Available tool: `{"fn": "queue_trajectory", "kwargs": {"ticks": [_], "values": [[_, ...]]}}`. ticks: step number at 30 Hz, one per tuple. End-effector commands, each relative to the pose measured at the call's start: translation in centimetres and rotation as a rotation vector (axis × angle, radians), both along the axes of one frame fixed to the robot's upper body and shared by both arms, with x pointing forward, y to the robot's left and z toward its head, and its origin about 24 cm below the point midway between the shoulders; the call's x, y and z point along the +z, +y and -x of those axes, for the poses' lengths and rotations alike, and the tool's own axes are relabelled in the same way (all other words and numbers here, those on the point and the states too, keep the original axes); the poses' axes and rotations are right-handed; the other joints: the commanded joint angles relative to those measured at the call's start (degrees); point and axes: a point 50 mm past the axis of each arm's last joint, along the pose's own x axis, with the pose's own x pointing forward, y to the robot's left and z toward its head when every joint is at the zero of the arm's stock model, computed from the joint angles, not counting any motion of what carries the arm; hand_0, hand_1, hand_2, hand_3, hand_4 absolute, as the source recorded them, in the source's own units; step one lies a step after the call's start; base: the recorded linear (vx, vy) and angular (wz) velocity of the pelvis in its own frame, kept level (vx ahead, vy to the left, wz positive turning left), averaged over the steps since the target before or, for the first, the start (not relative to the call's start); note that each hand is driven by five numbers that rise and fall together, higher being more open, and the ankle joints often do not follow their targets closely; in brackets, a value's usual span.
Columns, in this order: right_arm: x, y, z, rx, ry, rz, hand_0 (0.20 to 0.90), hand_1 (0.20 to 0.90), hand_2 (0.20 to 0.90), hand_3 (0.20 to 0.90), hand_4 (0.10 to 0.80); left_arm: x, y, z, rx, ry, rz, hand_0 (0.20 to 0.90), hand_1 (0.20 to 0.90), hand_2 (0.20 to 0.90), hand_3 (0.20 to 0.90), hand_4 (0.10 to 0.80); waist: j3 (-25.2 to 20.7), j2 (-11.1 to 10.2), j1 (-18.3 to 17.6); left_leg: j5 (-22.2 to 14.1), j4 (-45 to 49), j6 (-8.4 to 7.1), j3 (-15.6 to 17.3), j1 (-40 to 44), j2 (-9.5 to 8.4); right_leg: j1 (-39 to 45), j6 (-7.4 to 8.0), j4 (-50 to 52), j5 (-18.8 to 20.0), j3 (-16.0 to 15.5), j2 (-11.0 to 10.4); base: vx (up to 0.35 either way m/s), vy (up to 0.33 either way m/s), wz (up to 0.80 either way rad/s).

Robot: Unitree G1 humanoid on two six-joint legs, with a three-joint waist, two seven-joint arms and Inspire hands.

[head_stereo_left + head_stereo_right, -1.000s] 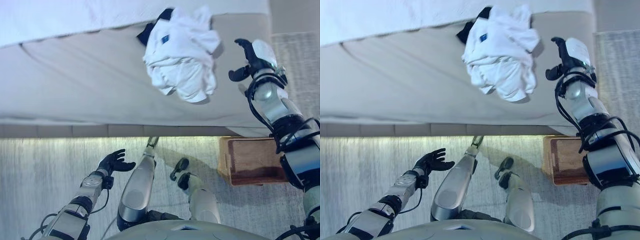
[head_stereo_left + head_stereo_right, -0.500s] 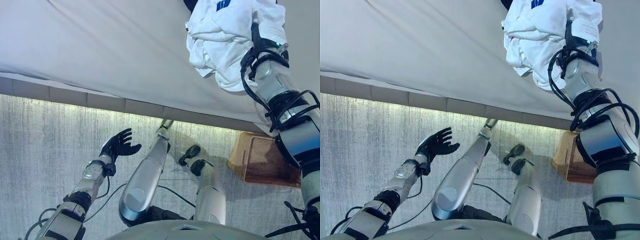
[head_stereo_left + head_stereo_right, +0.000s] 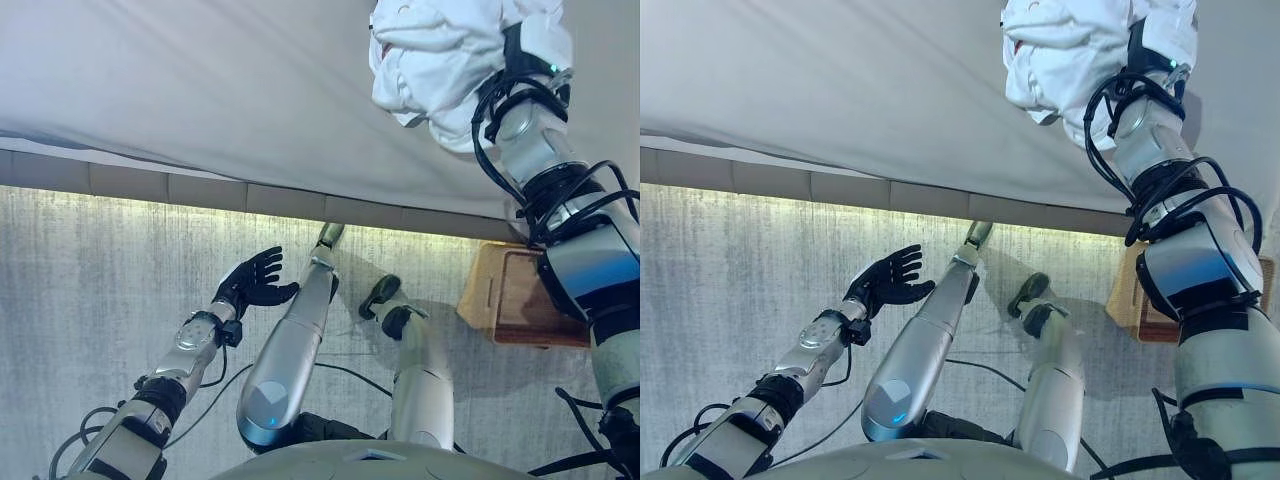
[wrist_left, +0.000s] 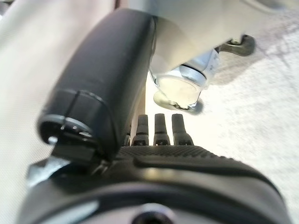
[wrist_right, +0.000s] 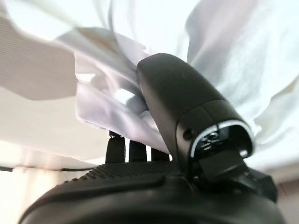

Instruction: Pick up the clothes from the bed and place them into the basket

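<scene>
At the bed's (image 3: 220, 90) near edge, toward its right corner, the right hand (image 3: 527, 62) has reached into the white clothes (image 3: 440, 50), where 1 second ago it hung beside the pile without touching it. Its wrist view shows the thumb pressed into the folds with the fingers (image 5: 135, 150) under the cloth, so a grasp seems to be forming, but I cannot tell whether they have closed. The pile lies on the bed, not yet lifted. The left hand (image 3: 255, 283) hovers low over the floor, fingers spread and empty. The head camera has also tipped down since then, so more floor shows. The bed wears a smooth pale cover; a wooden basket (image 3: 520, 300) waits on the grey carpet (image 3: 90, 280) just below the right arm.
</scene>
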Motion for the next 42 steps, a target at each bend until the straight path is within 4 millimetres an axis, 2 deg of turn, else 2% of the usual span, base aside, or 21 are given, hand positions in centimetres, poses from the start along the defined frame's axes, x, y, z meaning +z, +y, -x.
{"fn": "queue_trajectory", "kwargs": {"ticks": [1,4,5,6,8,11,14,19,22,24,28,33,35,37,42], "values": [[9.2,-0.6,3.7,0.019,-0.497,0.051,0.300,0.300,0.300,0.200,0.100,-2.4,2.5,2.3,0.048,0.144,-0.131,0.900,0.900,0.900,0.900,0.800,-2.1,-2.0,-1.2,-0.2,-10.6,4.63,3.3,11.8,0.57,10.0,1.01,-3.6,4.7,-1.5,3.0,0.018,-0.133,-0.42],[11.2,-1.1,5.3,0.047,-0.600,0.016,0.300,0.300,0.300,0.200,0.100,-3.6,4.1,3.8,0.077,0.258,-0.203,0.900,0.900,0.900,0.900,0.800,-5.3,-3.7,-3.1,-0.3,-15.1,3.89,4.7,17.1,1.65,15.0,1.95,-10.1,6.3,-0.4,3.6,0.049,-0.091,-0.05],[11.5,-1.4,5.6,0.050,-0.600,0.006,0.300,0.300,0.300,0.200,0.100,-3.9,4.3,4.1,0.083,0.285,-0.214,0.900,0.900,0.900,0.900,0.800,-6.6,-4.2,-3.6,-0.2,-16.9,3.64,4.9,19.0,1.78,16.7,2.20,-12.5,6.8,-0.2,3.7,0.005,-0.045,-0.08],[11.8,-2.0,6.1,0.047,-0.599,-0.001,0.300,0.300,0.300,0.200,0.100,-4.1,4.5,4.2,0.083,0.308,-0.221,0.900,0.900,0.900,0.900,0.800,-8.1,-4.4,-4.3,1.4,-18.9,3.54,5.4,20.3,1.92,18.2,1.94,-15.4,8.5,-0.7,3.7,0.006,-0.024,-0.17],[12.1,-2.9,6.5,0.050,-0.558,-0.001,0.300,0.300,0.300,0.200,0.100,-4.5,4.3,4.7,0.071,0.347,-0.215,0.900,0.900,0.900,0.900,0.800,-11.3,-4.8,-5.6,1.5,-22.7,2.82,6.1,25.3,2.14,22.8,2.16,-20.3,9.2,-0.4,3.6,0.094,0.009,-0.15],[12.2,-3.8,6.9,0.076,-0.490,-0.002,0.300,0.300,0.300,0.200,0.100,-5.4,3.3,5.4,0.059,0.392,-0.184,0.900,0.900,0.900,0.900,0.800,-15.2,-4.9,-6.9,2.2,-28.0,2.21,7.1,31.9,2.58,28.7,2.52,-24.9,10.2,0.0,3.7,0.182,0.046,-0.09],[11.8,-4.5,6.7,0.134,-0.422,-0.081,0.300,0.300,0.300,0.200,0.100,-6.2,2.2,6.2,0.029,0.425,-0.166,0.900,0.900,0.900,0.900,0.800,-18.2,-5.1,-7.7,3.3,-31.7,2.06,7.4,35.8,2.70,31.8,2.93,-27.0,11.6,0.1,3.8,0.153,0.037,-0.14],[10.7,-5.6,5.9,0.246,-0.362,-0.323,0.300,0.300,0.300,0.200,0.100,-7.8,0.6,8.5,-0.033,0.512,-0.154,0.900,0.900,0.900,0.900,0.800,-21.7,-5.8,-7.6,3.2,-34.4,1.98,7.1,40.4,2.54,35.8,2.76,-29.4,12.3,-0.3,3.8,0.136,0.034,-0.04],[10.7,-5.6,5.7,0.255,-0.371,-0.357,0.300,0.300,0.300,0.200,0.100,-8.2,0.6,9.3,-0.042,0.541,-0.162,0.900,0.900,0.900,0.900,0.800,-22.1,-6.0,-7.2,3.0,-34.4,1.96,7.0,41.1,2.48,36.9,2.64,-30.2,12.3,-0.6,3.8,0.094,0.027,0.12],[10.4,-5.6,5.0,0.244,-0.341,-0.401,0.300,0.300,0.300,0.200,0.100,-8.7,1.2,10.5,-0.036,0.595,-0.189,0.900,0.900,0.900,0.900,0.800,-22.3,-6.5,-6.2,2.6,-34.2,1.89,6.9,41.9,2.47,38.0,2.65,-31.5,12.4,-1.2,3.6,0.097,0.036,0.17],[8.8,-5.3,3.4,0.228,-0.188,-0.468,0.300,0.300,0.300,0.200,0.100,-8.8,3.0,11.3,-0.013,0.642,-0.237,0.900,0.900,0.900,0.900,0.800,-21.9,-7.2,-4.4,2.6,-34.2,1.78,6.2,42.0,2.58,38.7,2.78,-32.3,12.6,-2.4,3.5,0.056,0.013,0.14],[7.7,-4.1,2.3,0.254,-0.093,-0.467,0.300,0.300,0.300,0.200,0.100,-8.2,4.1,10.5,0.016,0.629,-0.261,0.900,0.900,0.900,0.900,0.800,-20.0,-7.9,-2.7,2.8,-33.6,1.90,4.6,40.7,2.31,38.1,2.81,-31.9,12.7,-3.7,3.3,-0.017,-0.005,0.20],[6.7,-2.6,1.6,0.291,-0.012,-0.423,0.300,0.300,0.300,0.200,0.100,-7.7,4.4,9.6,0.024,0.603,-0.268,0.900,0.900,0.900,0.900,0.800,-18.4,-7.9,-1.7,3.2,-33.3,1.99,3.7,39.4,2.10,37.2,2.87,-31.2,12.7,-4.5,3.1,-0.054,0.005,0.16],[6.3,-2.3,1.4,0.297,0.026,-0.401,0.300,0.300,0.300,0.200,0.100,-7.6,4.5,9.3,0.027,0.596,-0.270,0.900,0.900,0.900,0.900,0.800,-17.9,-7.9,-1.5,3.3,-33.2,2.03,3.4,39.1,2.07,36.9,2.85,-31.0,12.7,-4.8,3.0,-0.045,-0.003,0.13],[3.4,-2.1,0.5,0.249,0.201,-0.368,0.300,0.300,0.300,0.200,0.100,-6.9,4.5,7.9,0.040,0.541,-0.267,0.900,0.900,0.900,0.900,0.800,-15.2,-7.4,-0.4,3.9,-33.5,2.11,2.6,37.7,1.97,35.8,2.82,-29.9,12.8,-5.9,2.4,-0.067,0.004,0.13]]}}
